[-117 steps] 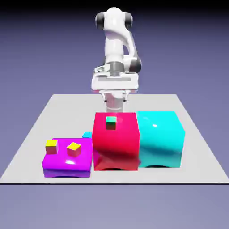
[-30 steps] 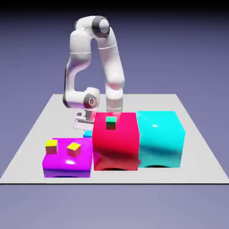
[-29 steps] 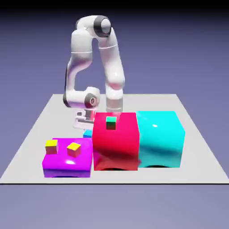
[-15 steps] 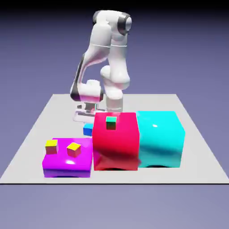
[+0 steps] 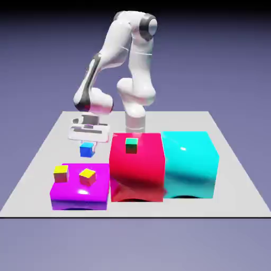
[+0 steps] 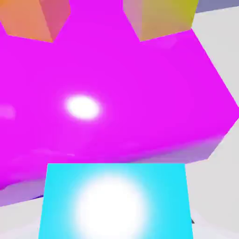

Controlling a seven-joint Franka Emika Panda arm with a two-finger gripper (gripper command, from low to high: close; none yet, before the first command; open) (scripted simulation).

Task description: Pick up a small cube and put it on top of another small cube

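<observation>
Small cube (image 5: pixel 87 150) hangs grasped in the hand (image 5: pixel 88 138), above bare surface (image 5: pixel 58 143) behind the magenta block (image 5: pixel 79 193), clear of the red block (image 5: pixel 136 169).

The tiny blue cube (image 5: pixel 87 150), showing a lighter cyan face (image 6: pixel 116 201), is hanging level in the air above the table, touching no surface below.
</observation>
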